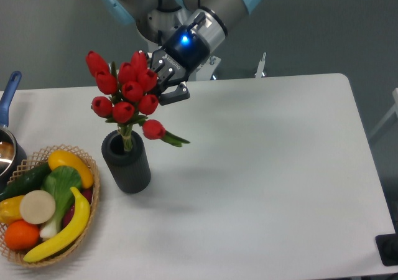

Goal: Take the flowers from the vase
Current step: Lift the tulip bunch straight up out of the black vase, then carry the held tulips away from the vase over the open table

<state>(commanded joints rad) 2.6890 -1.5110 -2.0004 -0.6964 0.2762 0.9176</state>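
the flowers are up out of the bunch's resting height, red buds clustered above the vase, with only the lower green stems reaching down into its round mouth. one bud hangs lower on the right side, with a leaf poking out toward the open table. the gripper is pressed in against the right side of the bunch, its dark fingers pinching somewhere among the heads or upper stems; the buds hide the actual contact, so i can't tell just where the hold sits. a blue light glows on the wrist above it.

the vase stands upright on the white table, just beside the wicker basket of fruit and vegetables, and a blue-handled pot shows at the left edge.

to my eye the lift is partway, stems not yet clear of the rim. the worry is the grip: caught high and to one side, the bunch could splay or a loose stem slip back down. if the stems drag on the rim as they rise at an angle, the light vase could tip toward the basket.
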